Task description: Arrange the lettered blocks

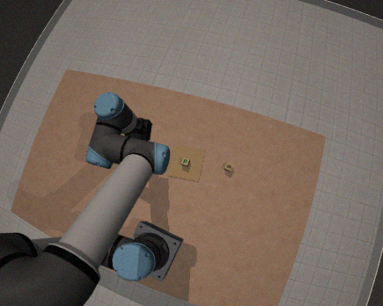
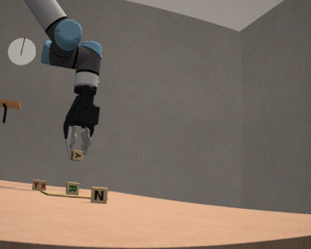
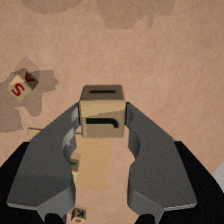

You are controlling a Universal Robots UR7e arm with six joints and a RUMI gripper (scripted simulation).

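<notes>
Four lettered blocks were in view, and nearest the exterior camera stood the black-lettered block [image 1: 228,167] [image 2: 99,195] [image 3: 78,215], an N facing that camera. It sat on the brown tabletop [image 1: 260,176] [image 2: 175,222] [image 3: 165,65], off the mat [image 1: 194,172] [image 2: 57,194] [image 3: 95,172] and well apart from it in the top view.

Behind it, the green-lettered block [image 1: 185,162] [image 2: 72,188] [image 3: 74,163] rested on the mat, with a P on top and a sideways R facing the exterior camera.

Farther back, the red-lettered block [image 2: 38,184] [image 3: 22,85] stood on the tabletop, off the mat, showing Y and X to the exterior camera and S and A to the wrist camera. The arm hid it from above.

Above the tabletop, the two-jaw gripper [image 1: 143,129] [image 2: 79,150] [image 3: 103,104] was clenched on the Y block [image 2: 77,155] [image 3: 102,117], one side of it pinched by each fingertip. Its Y lay sideways on the face toward the exterior camera, and the block touched neither mat nor tabletop.

Beyond, a round white clock [image 2: 21,51] hung on the grey wall [image 2: 168,89], above a wooden shelf [image 2: 7,104].
</notes>
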